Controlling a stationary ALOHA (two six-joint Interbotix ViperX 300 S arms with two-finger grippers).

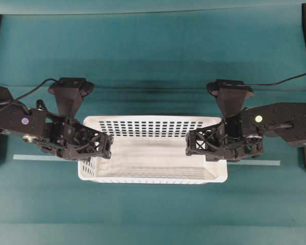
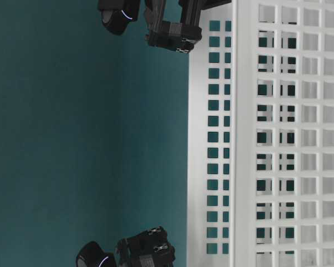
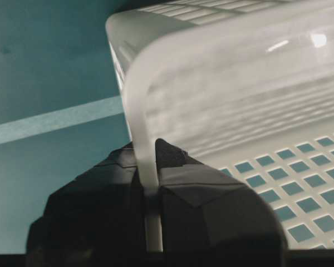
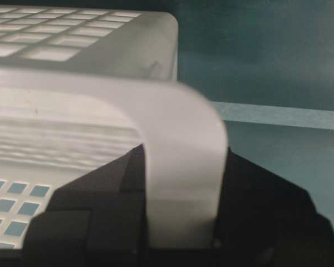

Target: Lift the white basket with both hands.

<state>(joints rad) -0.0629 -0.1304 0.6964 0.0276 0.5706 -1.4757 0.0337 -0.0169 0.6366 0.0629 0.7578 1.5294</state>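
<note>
Close up in the left wrist view, the left gripper point(image 3: 150, 167) has its jaws pinched tight on the thin rim of the white basket point(image 3: 239, 100). In the right wrist view, the right gripper point(image 4: 181, 167) clamps the broader rolled rim at the opposite short end. From overhead, the basket sits mid-worktop point(image 1: 153, 56) between the two arms, over a pale tape strip point(image 1: 41, 157). Whether it is off the teal surface cannot be told.
</note>
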